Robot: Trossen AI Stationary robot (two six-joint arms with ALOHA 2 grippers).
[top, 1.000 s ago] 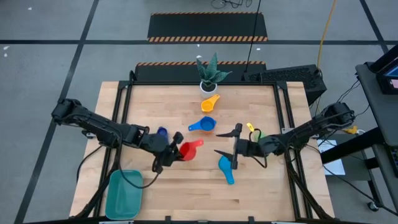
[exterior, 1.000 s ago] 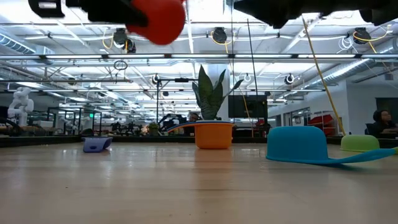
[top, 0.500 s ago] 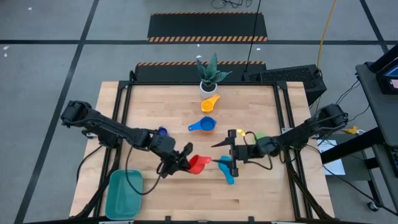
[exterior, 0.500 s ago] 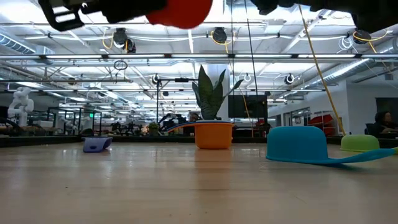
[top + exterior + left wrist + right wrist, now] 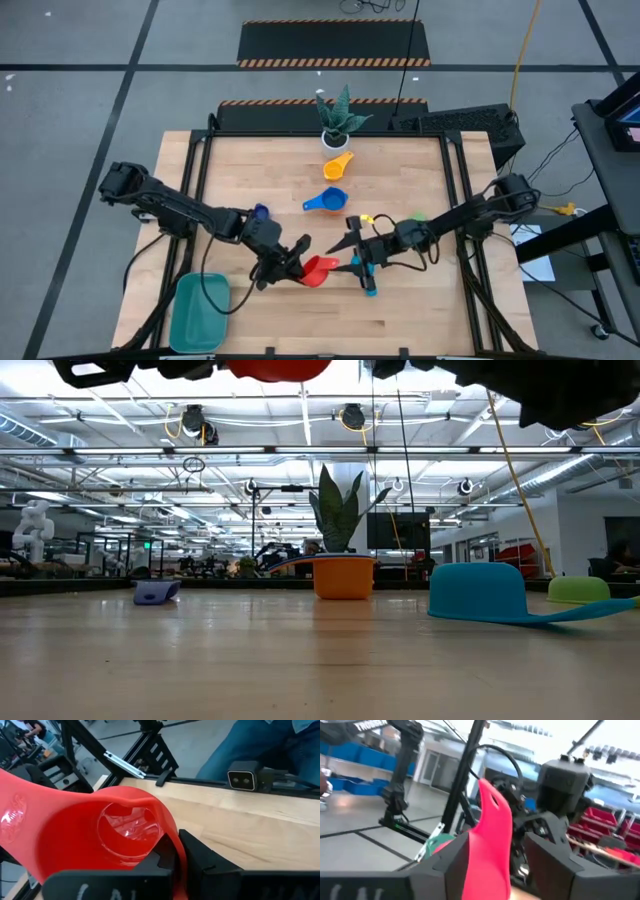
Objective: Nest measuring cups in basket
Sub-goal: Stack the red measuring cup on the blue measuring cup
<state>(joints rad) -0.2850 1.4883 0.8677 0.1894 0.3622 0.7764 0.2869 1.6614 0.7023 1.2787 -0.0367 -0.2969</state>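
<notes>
My left jaws [image 5: 292, 264] are clamped on the red cup [image 5: 318, 269] and hold it up off the tabletop [image 5: 420, 310]. My right jaws [image 5: 352, 250] are open around the red cup's flat handle [image 5: 492, 837], one finger on each side, not squeezing it. Just under my right jaws lies the light blue cup [image 5: 366, 280], upside down. The blue cup [image 5: 326, 201] and the orange cup [image 5: 338, 163] sit farther back, near the plant [image 5: 340, 112]. The navy cup [image 5: 260, 212] is by my left arm. The basket [image 5: 198, 312] sits at the near left corner.
</notes>
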